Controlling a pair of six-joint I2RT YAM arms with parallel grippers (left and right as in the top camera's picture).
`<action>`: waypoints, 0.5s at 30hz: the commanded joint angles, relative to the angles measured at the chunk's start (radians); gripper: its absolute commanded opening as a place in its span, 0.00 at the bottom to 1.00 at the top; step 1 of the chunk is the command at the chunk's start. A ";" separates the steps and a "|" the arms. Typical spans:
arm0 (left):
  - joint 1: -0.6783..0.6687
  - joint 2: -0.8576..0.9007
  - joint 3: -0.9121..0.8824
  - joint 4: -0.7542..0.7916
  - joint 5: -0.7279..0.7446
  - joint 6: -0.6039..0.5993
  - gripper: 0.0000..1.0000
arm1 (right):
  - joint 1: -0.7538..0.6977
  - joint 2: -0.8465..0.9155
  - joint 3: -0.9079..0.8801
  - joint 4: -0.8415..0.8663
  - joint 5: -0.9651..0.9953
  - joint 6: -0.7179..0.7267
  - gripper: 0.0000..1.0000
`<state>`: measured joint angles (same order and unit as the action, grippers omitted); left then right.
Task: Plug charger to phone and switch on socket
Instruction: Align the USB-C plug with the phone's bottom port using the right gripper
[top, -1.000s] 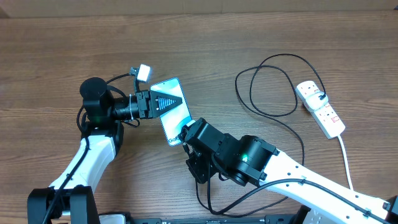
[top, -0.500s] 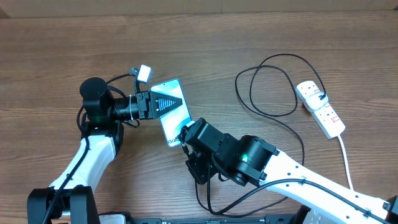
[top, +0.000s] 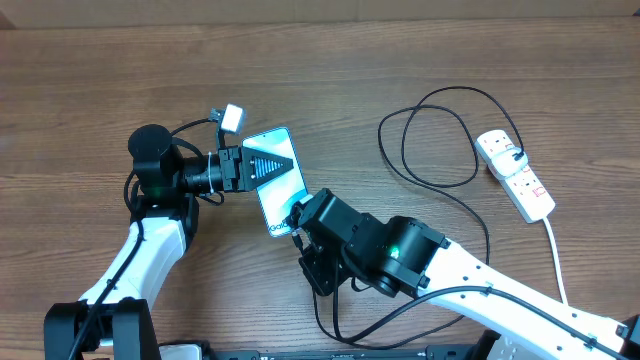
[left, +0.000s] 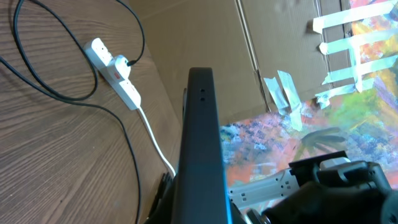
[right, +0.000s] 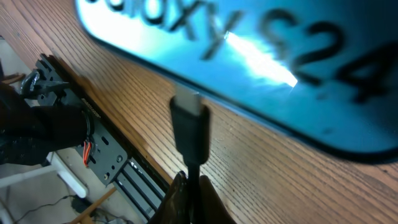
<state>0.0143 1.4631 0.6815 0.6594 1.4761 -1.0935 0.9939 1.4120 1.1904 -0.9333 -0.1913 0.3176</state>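
Observation:
The phone (top: 279, 193) with a blue-cyan screen is held tilted above the table's middle left. My left gripper (top: 262, 166) is shut on its far end; in the left wrist view the phone's dark edge (left: 200, 155) runs up between the fingers. My right gripper (top: 297, 222) is shut on the charger's black plug (right: 190, 127), whose metal tip sits right at the phone's "Galaxy S24" end (right: 249, 56). The charger cable (top: 440, 180) loops right to the white socket strip (top: 515, 173), also in the left wrist view (left: 115, 71).
The strip's white cord (top: 556, 262) runs toward the front right edge. A small white camera (top: 231, 116) on a bracket sits behind the left gripper. Cardboard walls and taped paper (left: 348, 37) stand beyond the table.
The right gripper has edged the plug slightly closer to the phone's end. The left arm and phone have stayed still.

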 joint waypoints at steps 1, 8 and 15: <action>0.000 0.003 0.022 0.011 0.040 -0.011 0.04 | -0.030 -0.003 0.001 0.008 -0.043 -0.001 0.04; 0.000 0.003 0.022 0.040 0.039 -0.010 0.04 | -0.035 -0.003 0.001 0.017 -0.092 -0.001 0.04; 0.000 0.003 0.022 0.045 0.039 -0.010 0.04 | -0.035 -0.003 0.001 0.038 -0.125 0.000 0.04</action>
<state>0.0147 1.4631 0.6815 0.6945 1.4822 -1.0977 0.9680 1.4120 1.1892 -0.9146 -0.2848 0.3214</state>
